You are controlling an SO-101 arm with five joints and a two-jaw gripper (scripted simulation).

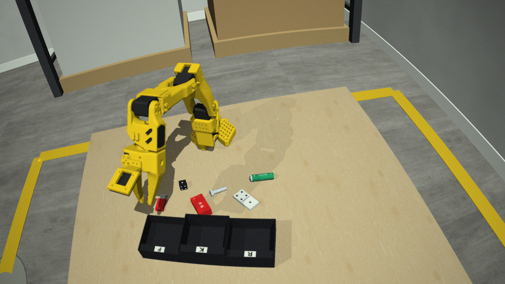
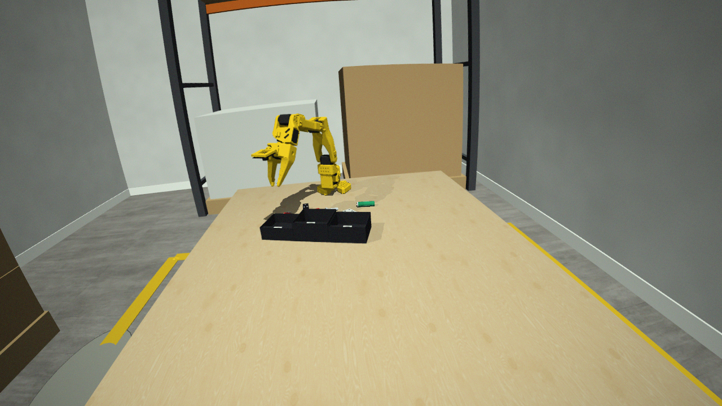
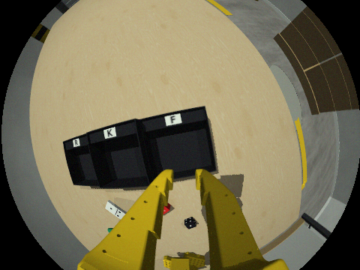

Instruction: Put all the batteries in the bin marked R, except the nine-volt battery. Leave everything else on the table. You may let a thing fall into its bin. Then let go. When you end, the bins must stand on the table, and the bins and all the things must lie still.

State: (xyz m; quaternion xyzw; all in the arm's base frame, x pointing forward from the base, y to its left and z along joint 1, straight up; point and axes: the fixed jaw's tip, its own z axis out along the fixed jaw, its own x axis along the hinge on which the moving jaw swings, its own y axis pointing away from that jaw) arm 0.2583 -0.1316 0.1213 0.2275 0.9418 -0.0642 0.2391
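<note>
A green cylindrical battery point(image 1: 261, 176) lies on the table behind the bins; it also shows in the exterior view point(image 2: 365, 203). A red nine-volt battery point(image 1: 201, 204) lies just behind bin K point(image 1: 204, 238). Bin R point(image 1: 251, 241) is the rightmost of three joined black bins and looks empty. My gripper point(image 1: 146, 201) points down and hangs above the table's left part, near a red USB stick point(image 1: 161, 202). In the wrist view the fingers stand apart with nothing between them.
Bin F point(image 1: 162, 236) is the leftmost bin and empty. A black die point(image 1: 182, 184), a grey bolt point(image 1: 217, 191) and a white domino point(image 1: 245, 199) lie between the bins and the arm's base point(image 1: 208, 134).
</note>
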